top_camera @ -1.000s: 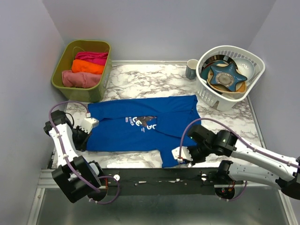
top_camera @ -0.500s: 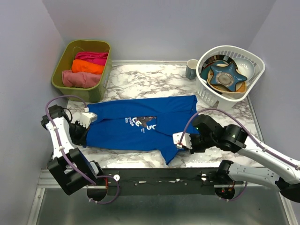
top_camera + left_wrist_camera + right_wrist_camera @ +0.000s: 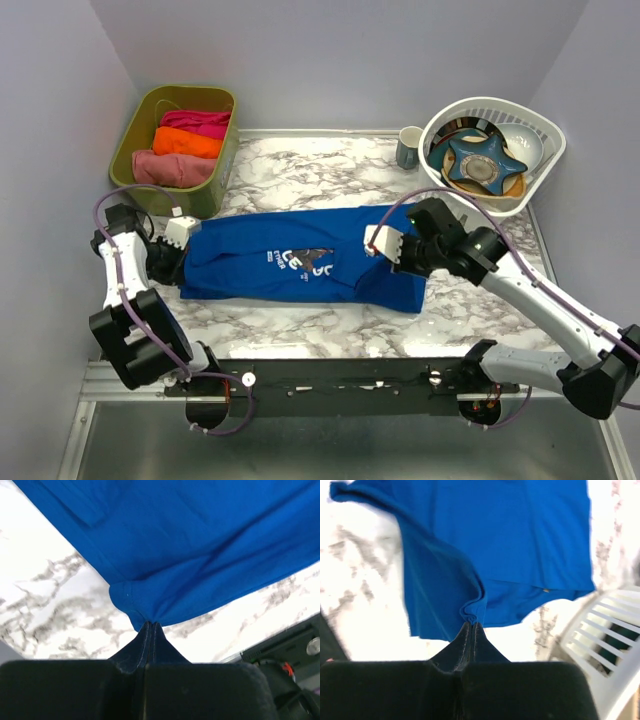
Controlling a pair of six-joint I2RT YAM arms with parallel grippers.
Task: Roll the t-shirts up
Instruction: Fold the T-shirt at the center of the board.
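Note:
The royal-blue t-shirt (image 3: 250,272) lies across the middle of the marble table (image 3: 300,175), its dark graphic and white lettering facing up. At its left edge my left gripper (image 3: 181,236) is shut on the cloth; in the left wrist view the jaws (image 3: 151,624) pinch a bunched corner of the t-shirt (image 3: 200,545) above the marble. My right gripper (image 3: 384,245) is shut on the shirt's right part, holding a fold of it over the rest. In the right wrist view the jaws (image 3: 471,624) clamp a wrinkled fold of the t-shirt (image 3: 520,540).
A green bin (image 3: 131,136) with rolled pink, orange and magenta cloths stands at the back left. A white basket (image 3: 445,205) of dishes stands at the back right, with a grey mug (image 3: 409,147) beside it. The basket (image 3: 615,630) shows close at the right of the right wrist view.
My right gripper has carried the shirt's near right corner up and back, folding it over the body. My left gripper has shifted slightly back with the left edge.

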